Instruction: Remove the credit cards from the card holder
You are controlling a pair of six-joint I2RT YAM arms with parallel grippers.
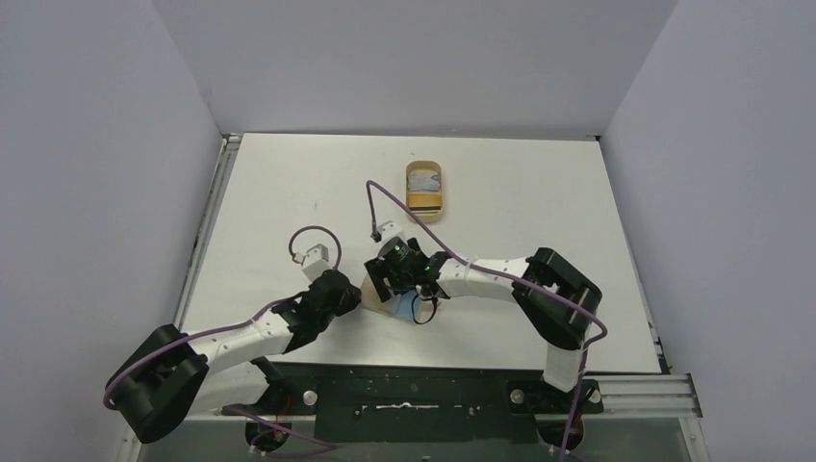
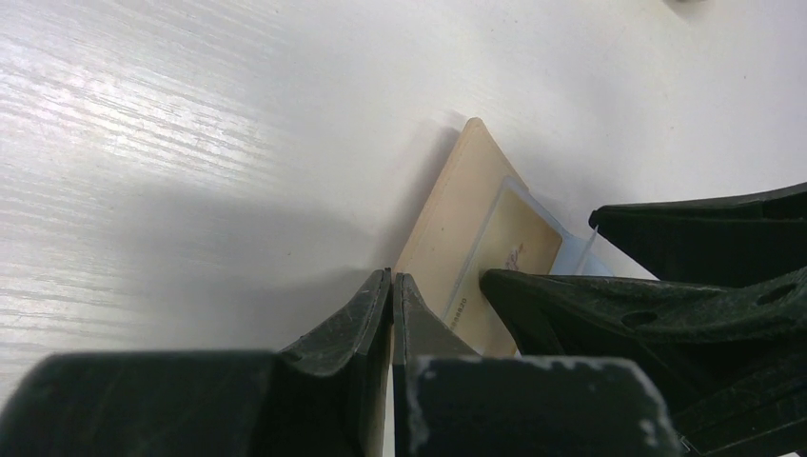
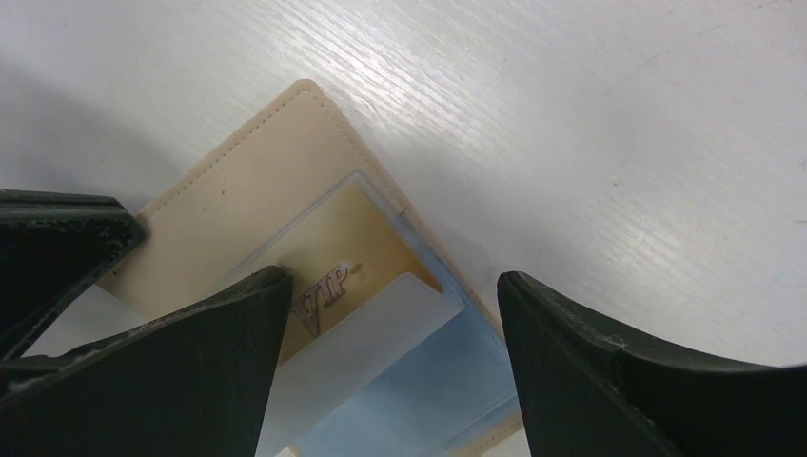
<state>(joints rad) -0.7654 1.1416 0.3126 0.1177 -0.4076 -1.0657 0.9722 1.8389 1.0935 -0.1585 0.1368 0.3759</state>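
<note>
Top view: the card holder lies on the white surface in the near middle, between the two arms, well apart from the oval tan dish, which stands at 12 o'clock of it toward the far edge. The left arm reaches in from 8 o'clock and the right arm from 3 o'clock, so both claws meet at the holder. Left wrist view: the left claw has its fingers pressed together with a thin beige edge of the holder caught between them, so it is clamped on the card holder's near edge. The rest of the tan panel extends toward 1 o'clock and slopes down to the surface. Right wrist view: the right claw stands with its fingers wide apart, gripping nothing, over the open holder. One fingertip is over the clear sleeve, though contact cannot be confirmed. The other finger is at 3 o'clock, over bare surface beside the holder's edge. Under the sleeve sits a gold card lettered "VIP". At 5 o'clock of it a light blue card shows, still within the holder's outline. The cards remain in the holder.
</note>
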